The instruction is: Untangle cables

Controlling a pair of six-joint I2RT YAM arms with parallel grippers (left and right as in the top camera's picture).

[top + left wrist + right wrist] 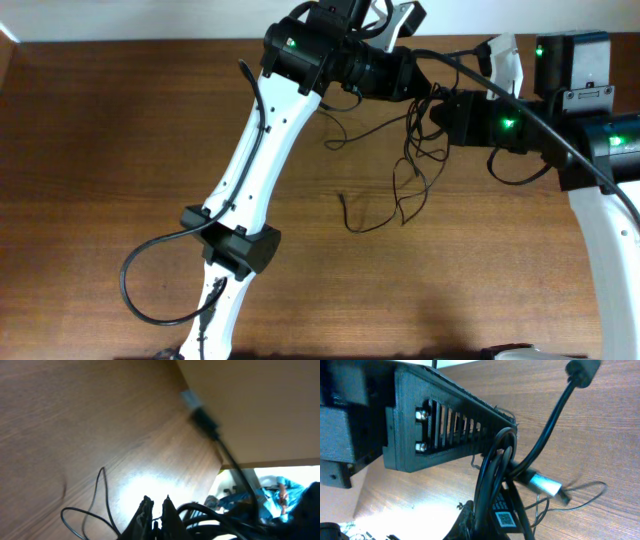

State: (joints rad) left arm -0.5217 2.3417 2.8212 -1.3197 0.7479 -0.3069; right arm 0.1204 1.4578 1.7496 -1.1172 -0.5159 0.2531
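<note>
Bunch of thin black cables is being held up at the far side, strands trailing nearward, being pinched by narrow-jawed left gripper and right gripper, both at the knot.

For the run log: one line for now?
left gripper: shut on cables | right gripper: cables looped at finger, grip unclear | cables: tangled, hanging between grippers

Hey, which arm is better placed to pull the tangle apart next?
Probably the right: the cables loop through the right gripper, while the left gripper looks nearly shut with the bunch beside it.
</note>
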